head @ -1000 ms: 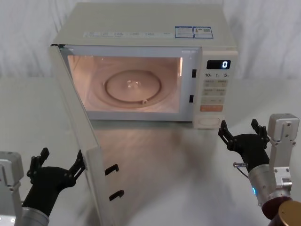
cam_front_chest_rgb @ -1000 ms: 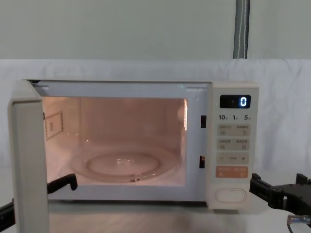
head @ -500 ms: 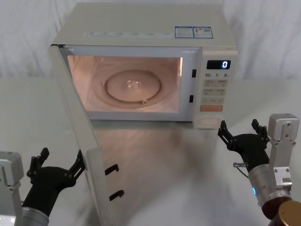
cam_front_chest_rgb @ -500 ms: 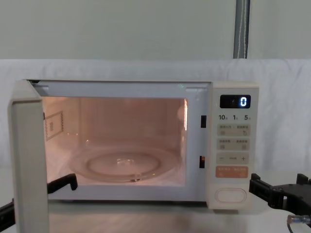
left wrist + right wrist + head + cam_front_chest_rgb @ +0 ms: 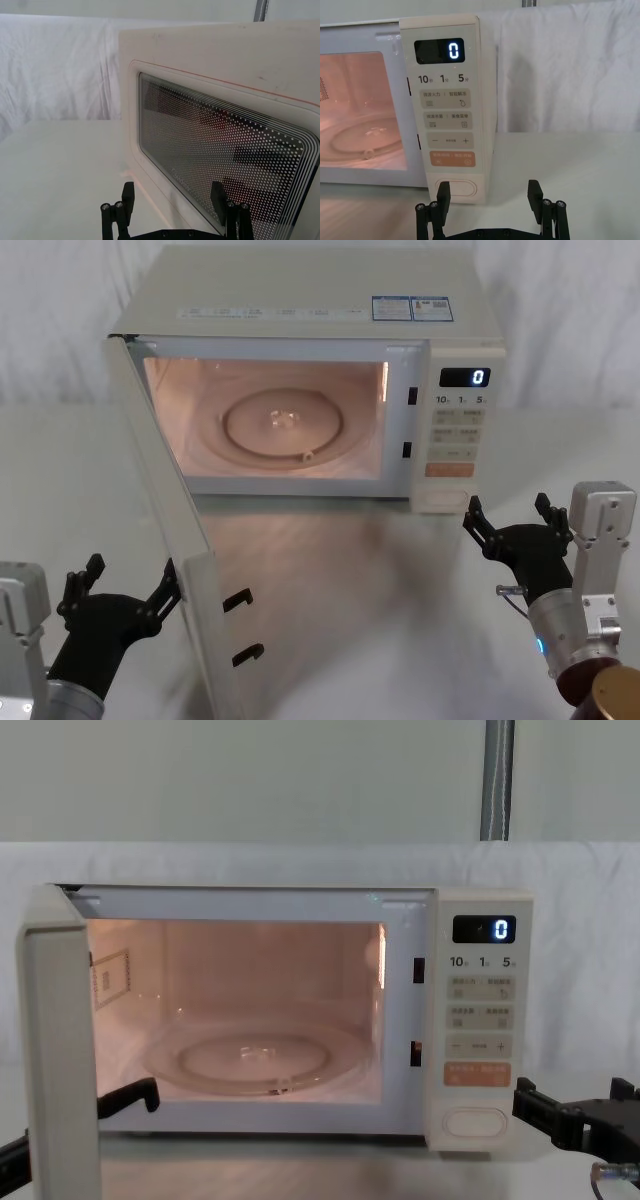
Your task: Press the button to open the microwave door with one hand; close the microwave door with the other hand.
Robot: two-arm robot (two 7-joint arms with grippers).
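Note:
The microwave door (image 5: 170,530) stands swung open toward my left, its free edge pointing at me; its dotted window (image 5: 225,150) is close ahead in the left wrist view. My left gripper (image 5: 130,582) is open, low beside the door's outer face, with one fingertip (image 5: 218,192) right at the window; contact cannot be told. The button (image 5: 457,189) is the wide oval key at the foot of the control panel (image 5: 457,430). My right gripper (image 5: 507,512) hangs open just in front of and to the right of the button (image 5: 443,502), apart from it, holding nothing.
The lit cavity (image 5: 250,1010) holds a glass turntable (image 5: 283,426). Two black latch hooks (image 5: 240,625) stick out of the door's inner face. The display (image 5: 440,51) reads 0. An orange key (image 5: 453,159) sits above the button. White cloth hangs behind the table (image 5: 350,590).

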